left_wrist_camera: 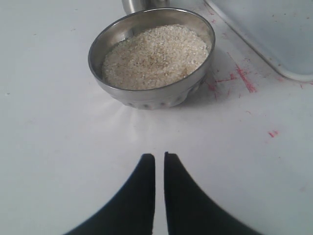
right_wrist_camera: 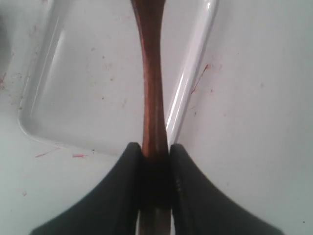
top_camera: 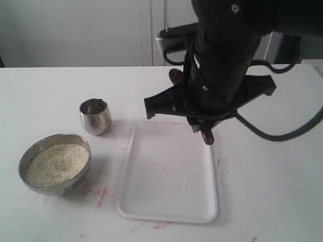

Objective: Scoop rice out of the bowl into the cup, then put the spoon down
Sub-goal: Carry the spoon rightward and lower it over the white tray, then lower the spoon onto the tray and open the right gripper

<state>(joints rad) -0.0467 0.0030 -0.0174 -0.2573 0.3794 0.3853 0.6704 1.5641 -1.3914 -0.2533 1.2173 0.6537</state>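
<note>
The grey metal bowl [top_camera: 55, 164] [left_wrist_camera: 151, 93] stands at the front left, holding a heap of off-white rice [top_camera: 56, 162] [left_wrist_camera: 155, 56]. Behind it is the shiny steel cup [top_camera: 95, 116], whose base just shows in the left wrist view [left_wrist_camera: 142, 5]. My right gripper [right_wrist_camera: 155, 149] is shut on the handle of the reddish-brown wooden spoon [right_wrist_camera: 150, 83], held over the tray's right rim. In the exterior view the right arm [top_camera: 222, 65] hides most of the spoon; one brown end [top_camera: 207, 135] shows below the arm. My left gripper [left_wrist_camera: 159, 157] is slightly open and empty, over bare table short of the bowl.
A white rectangular tray [top_camera: 169, 176] [right_wrist_camera: 88, 83] [left_wrist_camera: 274, 34] lies at the centre, to the right of the bowl and cup. Red marks [top_camera: 101, 194] stain the white table beside the bowl and tray. A pale wall runs behind the table.
</note>
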